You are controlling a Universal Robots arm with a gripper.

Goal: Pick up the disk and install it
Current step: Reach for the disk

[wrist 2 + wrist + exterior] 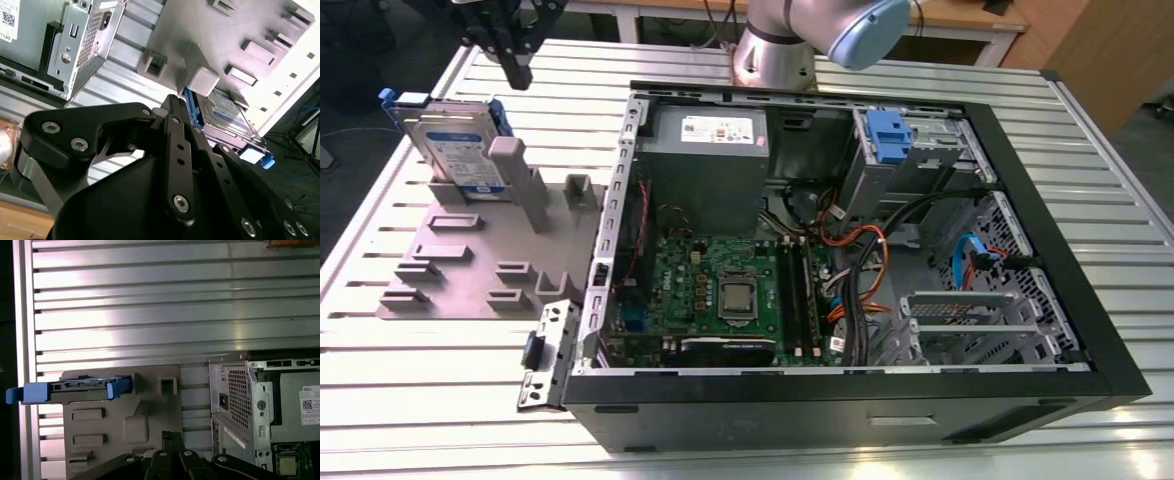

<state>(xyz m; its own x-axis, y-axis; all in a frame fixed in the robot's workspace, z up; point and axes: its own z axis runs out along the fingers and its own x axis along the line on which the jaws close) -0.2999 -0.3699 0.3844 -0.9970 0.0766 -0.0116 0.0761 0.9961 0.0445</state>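
The disk (458, 150) stands on edge in a slot of the grey holder block (467, 270), at the exterior view's left. Its white-and-blue label faces outward and blue rails run along its edges. My gripper (518, 72) hangs above the holder's far end, a little beyond the disk and apart from it. The fingers are pressed together and hold nothing. In the second wrist view the disk (225, 112) lies past the shut gripper (175, 100). In the first wrist view the disk (75, 388) is seen edge-on, away from the gripper (172, 436).
An open black computer case (1067, 300) lies on the slatted metal table (427, 400). It holds a grey power supply (707, 140), a green board (720, 290), cables, a blue-fronted bay (887, 135) and a metal drive cage (961, 320). The arm's base (781, 50) stands behind the case.
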